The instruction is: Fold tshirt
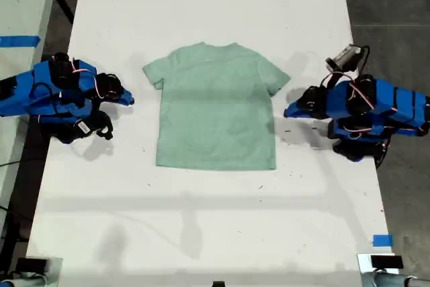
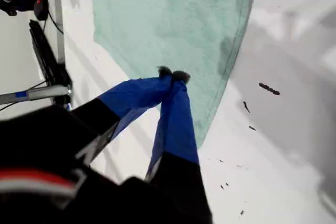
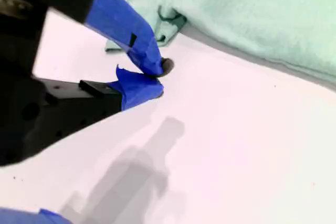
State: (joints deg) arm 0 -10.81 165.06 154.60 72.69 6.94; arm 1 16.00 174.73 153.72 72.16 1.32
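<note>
Exterior view: the tshirt [image 1: 216, 109] lay flat and unfolded in the middle of the white table [image 1: 201, 220], collar at the far end, hem near, so its long axis ran far-to-near w/ one sleeve out to each side. My first gripper [image 1: 287, 111] sat at that view's right, tips aimed at the shirt's right side edge just below the sleeve, just beside the cloth but apart from it. My second gripper [image 1: 129, 99] sat at that view's left, pointing in under the other sleeve w/ a clearer strip of bare table between. By my reckoning both were close, the first a bit nearer. First wrist view: my first gripper [image 2: 172, 74] had its jaws pressed together w/ nothing between them, and the tshirt [image 2: 168, 19] lay straight ahead past the tips, a stitched edge running alongside. Second wrist view: my second gripper [image 3: 157, 77] was closed too and empty, resting low over bare table. The tshirt [image 3: 262, 9] lay ahead, its slightly rumpled sleeve [image 3: 163, 3] near the tips, not touching. Either grab would mean opening first, then reaching inward across the shirt's short axis.
</note>
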